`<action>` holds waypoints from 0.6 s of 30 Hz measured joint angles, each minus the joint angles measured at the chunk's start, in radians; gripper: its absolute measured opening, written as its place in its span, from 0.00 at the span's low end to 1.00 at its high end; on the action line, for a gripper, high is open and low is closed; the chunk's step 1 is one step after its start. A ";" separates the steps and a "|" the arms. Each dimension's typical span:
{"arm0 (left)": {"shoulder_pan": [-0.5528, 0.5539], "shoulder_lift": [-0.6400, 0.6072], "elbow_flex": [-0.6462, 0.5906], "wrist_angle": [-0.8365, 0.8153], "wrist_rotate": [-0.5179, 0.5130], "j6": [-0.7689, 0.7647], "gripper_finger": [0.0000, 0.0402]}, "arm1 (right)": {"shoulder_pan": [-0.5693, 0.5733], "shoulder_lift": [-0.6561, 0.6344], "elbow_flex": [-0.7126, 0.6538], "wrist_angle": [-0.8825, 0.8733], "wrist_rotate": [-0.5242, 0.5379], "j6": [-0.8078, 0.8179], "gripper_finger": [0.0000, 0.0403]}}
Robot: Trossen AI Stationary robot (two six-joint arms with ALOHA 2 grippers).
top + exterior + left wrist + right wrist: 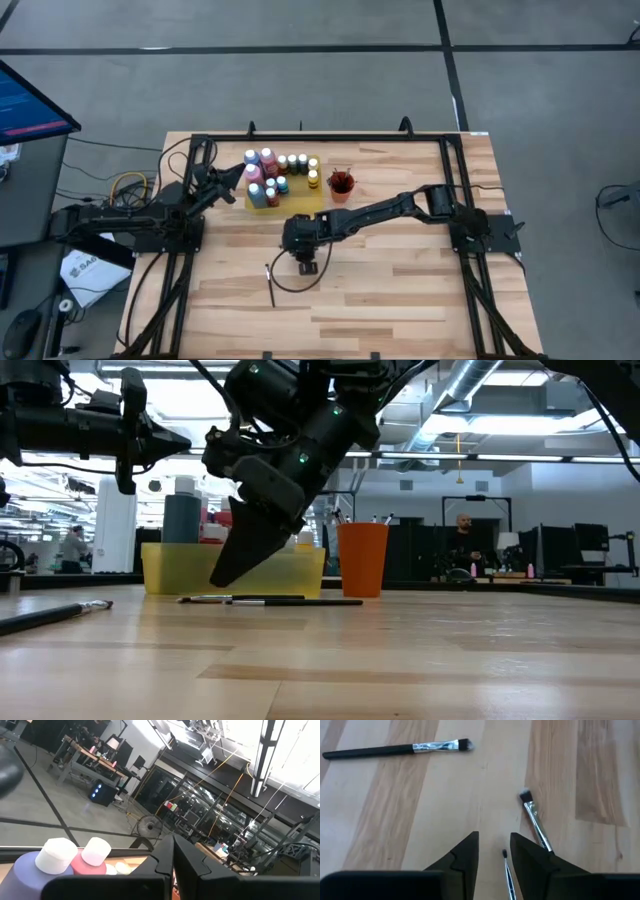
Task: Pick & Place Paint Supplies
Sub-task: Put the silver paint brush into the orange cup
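The right gripper (494, 851) hangs low over the wooden table (400, 290), its fingers a little apart and holding nothing. Thin brushes (536, 823) lie on the wood just under it. The paint bottles (270, 178) stand in the yellow bin (300, 204), beside the orange cup (341, 186). The left gripper (173, 862) waits by the bottles, closed.

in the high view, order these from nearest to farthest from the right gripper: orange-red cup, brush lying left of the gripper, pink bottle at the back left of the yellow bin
1. The brush, on the table just left of the right gripper.
2. The orange-red cup, behind it and slightly right, beside the yellow bin.
3. The pink bottle, at the bin's back left, farthest.
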 joint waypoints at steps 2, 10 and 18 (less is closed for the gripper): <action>0.000 0.000 0.000 0.000 0.000 0.000 0.00 | 0.001 0.000 -0.012 0.012 0.000 0.000 0.27; 0.000 0.000 0.000 0.000 0.000 0.000 0.00 | 0.000 0.000 -0.050 0.013 0.000 0.000 0.27; 0.000 0.000 0.000 0.000 0.000 0.000 0.00 | 0.000 -0.001 -0.064 0.038 0.005 0.003 0.27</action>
